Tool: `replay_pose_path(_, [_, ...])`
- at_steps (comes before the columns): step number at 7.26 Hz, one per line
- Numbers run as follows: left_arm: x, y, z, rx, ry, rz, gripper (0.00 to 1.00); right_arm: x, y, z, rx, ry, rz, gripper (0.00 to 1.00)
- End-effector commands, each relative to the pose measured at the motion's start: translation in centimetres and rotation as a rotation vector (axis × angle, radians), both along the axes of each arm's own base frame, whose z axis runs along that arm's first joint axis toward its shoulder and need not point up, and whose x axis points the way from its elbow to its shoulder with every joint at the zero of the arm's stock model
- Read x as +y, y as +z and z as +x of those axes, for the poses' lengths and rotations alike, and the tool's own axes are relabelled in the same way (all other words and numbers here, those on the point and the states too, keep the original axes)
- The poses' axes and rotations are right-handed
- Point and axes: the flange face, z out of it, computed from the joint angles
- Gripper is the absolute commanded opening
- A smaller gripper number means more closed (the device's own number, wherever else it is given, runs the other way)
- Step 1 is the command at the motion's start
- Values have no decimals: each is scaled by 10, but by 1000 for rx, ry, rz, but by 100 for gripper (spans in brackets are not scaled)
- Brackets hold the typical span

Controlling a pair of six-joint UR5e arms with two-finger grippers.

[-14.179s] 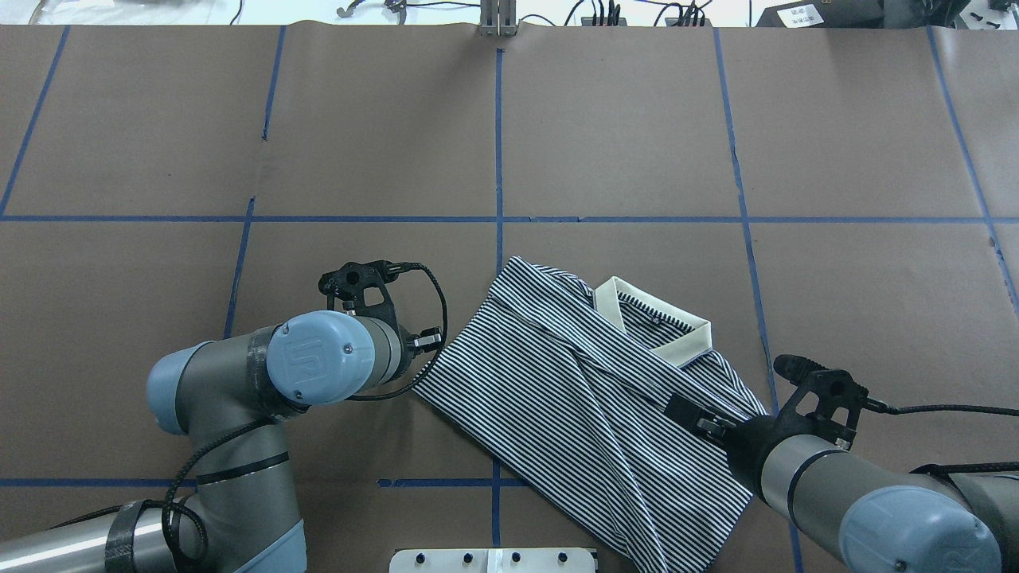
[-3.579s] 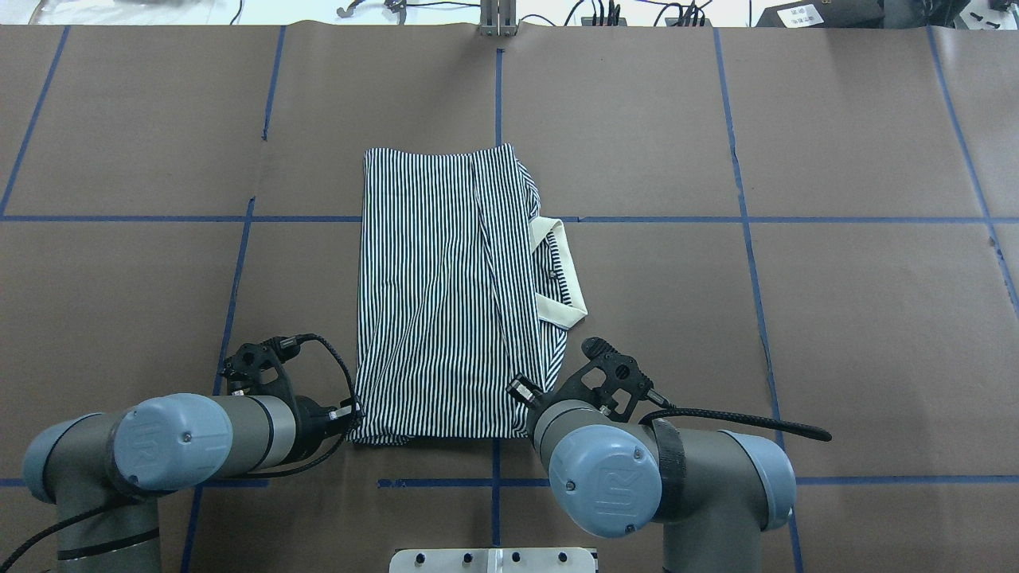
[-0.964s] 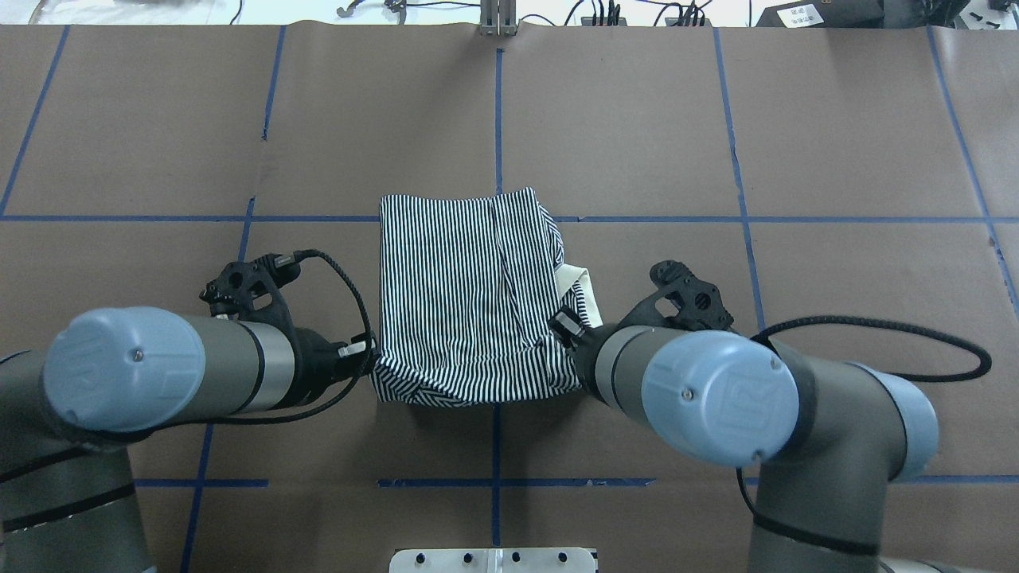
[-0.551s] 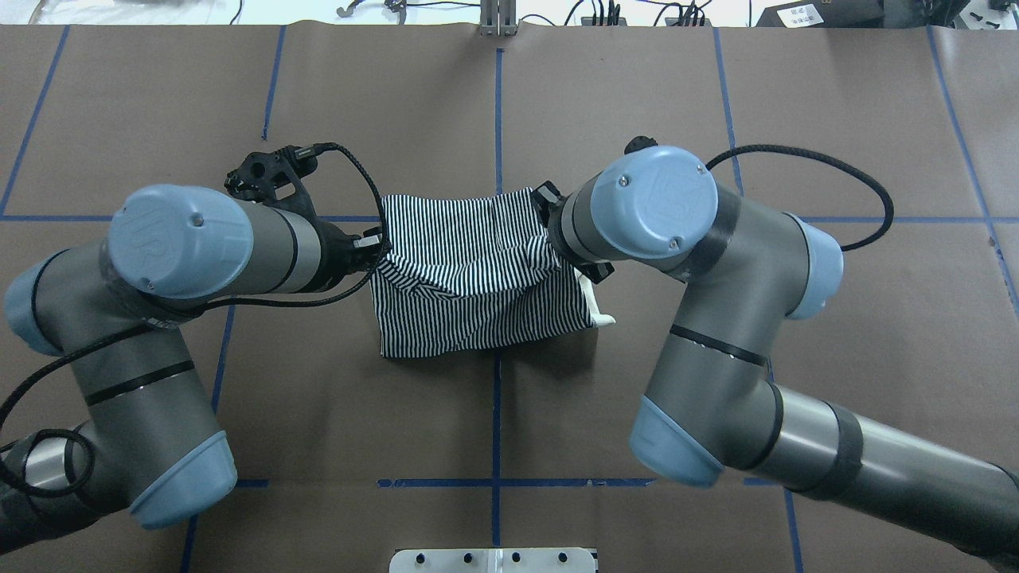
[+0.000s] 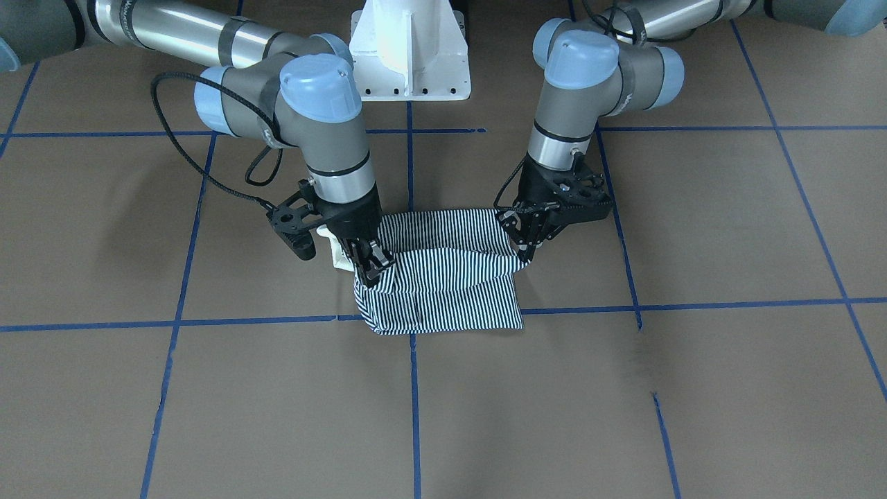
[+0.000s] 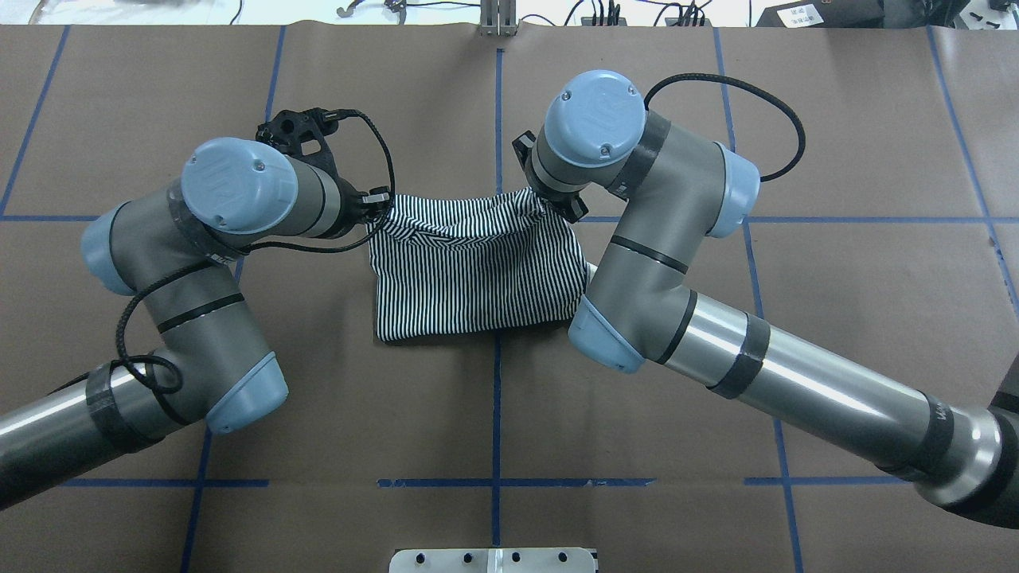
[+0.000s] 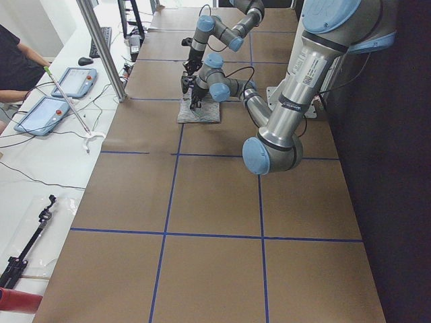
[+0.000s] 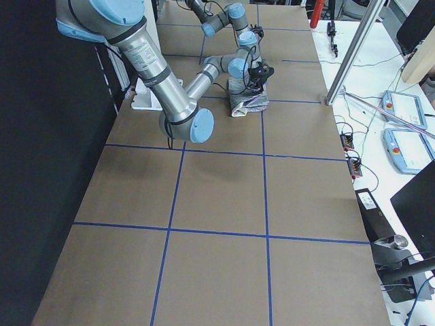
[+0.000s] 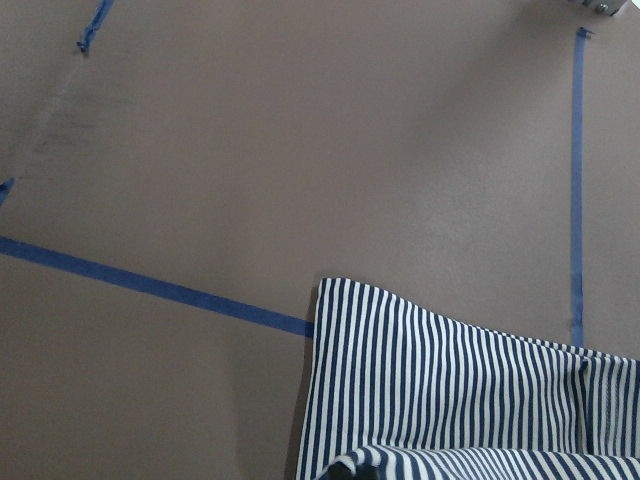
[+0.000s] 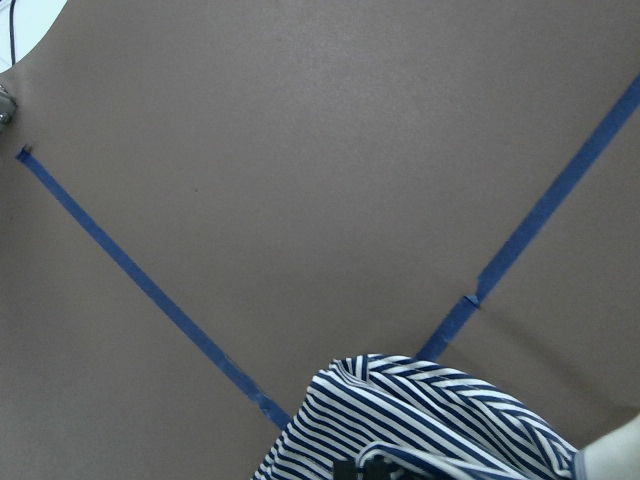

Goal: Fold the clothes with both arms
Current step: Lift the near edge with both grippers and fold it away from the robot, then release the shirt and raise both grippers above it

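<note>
- Currently the polo shirt (image 5: 443, 298) lies as a folded striped packet on the surface (image 5: 658, 402). It sits astride the centre blue tape line (image 6: 495, 414), well out from the white pedestal base (image 5: 409, 48).
- On the robot's left, the left gripper (image 5: 524, 251) points down with its jaws pinched tight on one corner of the shirt's top layer. That corner is held just above the cloth beneath it (overhead check: (image 6: 380, 208)).
- Opposite it, the right gripper (image 5: 371, 270) is likewise clamped on the other corner of the same edge, at about the same height (overhead: (image 6: 549, 203)).
- Between the two grippers the held edge sags in a shallow curve. The lower layer stays flat on the surface.
- Beside the right gripper, a scrap of cream collar (image 5: 337, 258) sticks out on the surface; most of it is hidden.
- Left wrist view: striped cloth (image 9: 450, 390) fills the bottom edge, with bare surface and tape beyond it. The fingers are not visible there.
- Right wrist view: a bunched striped fold (image 10: 420, 420) sits low in the picture, with a cream patch at the lower corner.
- From the left end, two tablets lie on the side bench.
</note>
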Motion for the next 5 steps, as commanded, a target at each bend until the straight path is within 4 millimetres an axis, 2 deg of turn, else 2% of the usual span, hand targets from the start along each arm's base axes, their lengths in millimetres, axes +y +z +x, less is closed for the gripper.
replay_pose_path(1, [-61, 25, 29, -42, -3, 41, 0, -67, 26, -5, 26, -26, 15, 44])
replay_pose_path(2, [-102, 31, 30, -53, -18, 79, 43, -96, 40, -12, 46, -39, 37, 99])
replay_pose_path(3, [-115, 30, 14, -43, -40, 92, 48, -110, 39, 2, 44, -24, 42, 100])
replay_pose_path(4, [-126, 26, -2, -25, -58, 103, 50, -121, 36, 17, 28, -41, 40, 100])
replay_pose_path(5, [-117, 14, -11, -1, -60, 122, 50, -121, 26, 24, 9, -38, 47, 100])
